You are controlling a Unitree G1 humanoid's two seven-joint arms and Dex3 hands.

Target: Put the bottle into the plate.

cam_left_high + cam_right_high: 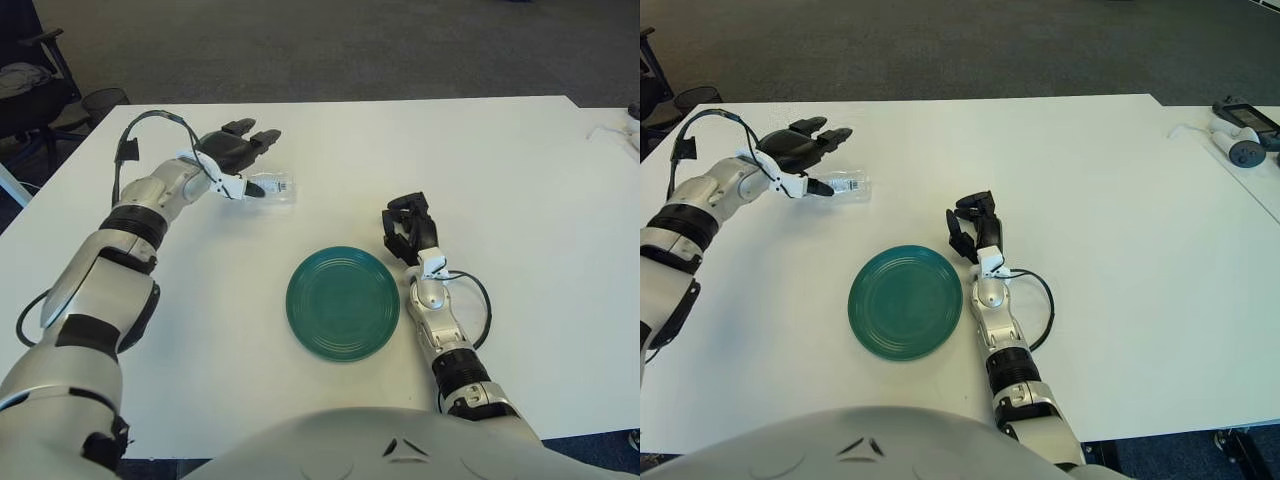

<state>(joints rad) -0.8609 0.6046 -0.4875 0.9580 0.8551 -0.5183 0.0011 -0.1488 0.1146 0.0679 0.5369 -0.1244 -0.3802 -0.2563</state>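
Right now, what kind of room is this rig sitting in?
Probably an office or lab: a wide white table on grey carpet, an office chair at the far left corner. On the table lie only a green plate and a clear bottle.

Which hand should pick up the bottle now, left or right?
Left, probably. The left hand is right at the bottle with fingers spread, not yet closed on it. The right hand shows curled beside the plate, on its right, farther from the bottle.
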